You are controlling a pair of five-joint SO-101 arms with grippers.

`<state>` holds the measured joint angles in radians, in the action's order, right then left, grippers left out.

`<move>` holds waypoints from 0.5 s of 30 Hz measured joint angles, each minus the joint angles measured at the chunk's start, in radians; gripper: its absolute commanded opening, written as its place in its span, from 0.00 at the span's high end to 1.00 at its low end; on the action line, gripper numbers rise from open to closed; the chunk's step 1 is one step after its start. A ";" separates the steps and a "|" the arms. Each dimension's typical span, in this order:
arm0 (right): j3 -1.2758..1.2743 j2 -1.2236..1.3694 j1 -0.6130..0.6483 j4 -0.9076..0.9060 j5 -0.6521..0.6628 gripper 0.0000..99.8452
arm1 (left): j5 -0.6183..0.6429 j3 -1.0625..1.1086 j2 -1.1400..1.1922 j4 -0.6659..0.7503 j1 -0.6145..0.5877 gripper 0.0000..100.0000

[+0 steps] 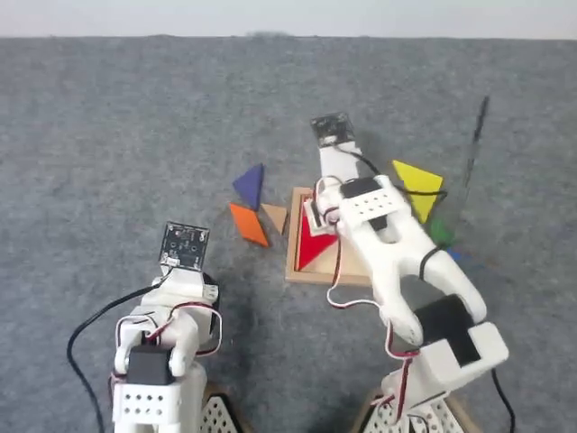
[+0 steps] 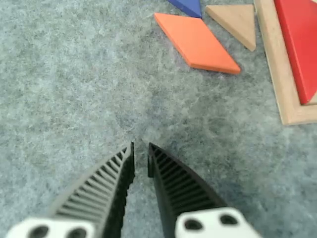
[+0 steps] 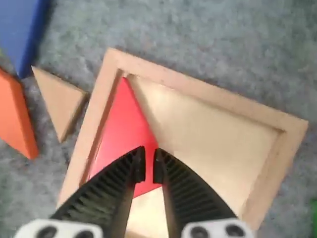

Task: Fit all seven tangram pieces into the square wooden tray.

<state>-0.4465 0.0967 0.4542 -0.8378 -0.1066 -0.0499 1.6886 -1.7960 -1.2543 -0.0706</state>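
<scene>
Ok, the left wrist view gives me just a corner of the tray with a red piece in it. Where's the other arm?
Observer: The right gripper hangs over the red triangle in the tray.
Operator: Any pieces besides the orange piece, tan triangle and blue piece?
Observer: A yellow triangle lies outside the tray, on the side away from those.
Operator: Anything else in the tray?
Observer: No, the floor seen from the right wrist is bare wood.

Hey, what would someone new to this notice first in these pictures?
The red triangle lying in the square wooden tray stands out, with the right end effector directly over it. Then come the bright loose pieces on the grey carpet: the blue triangle, orange parallelogram and tan triangle left of the tray, and a yellow triangle off its far right corner.
</scene>
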 measured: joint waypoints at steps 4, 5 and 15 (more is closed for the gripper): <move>-0.006 0.006 0.051 0.000 0.011 0.97 | 0.000 0.000 0.000 0.000 0.000 0.95; -0.006 0.014 0.051 0.000 0.021 0.97 | 0.000 0.000 0.000 0.000 0.000 0.95; -0.005 0.034 0.071 0.002 0.052 0.97 | 0.000 0.000 0.000 0.000 0.000 0.95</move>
<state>-0.4511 0.1304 0.5247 -0.8362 -0.0545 -0.0499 1.6886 -1.7960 -1.2543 -0.0706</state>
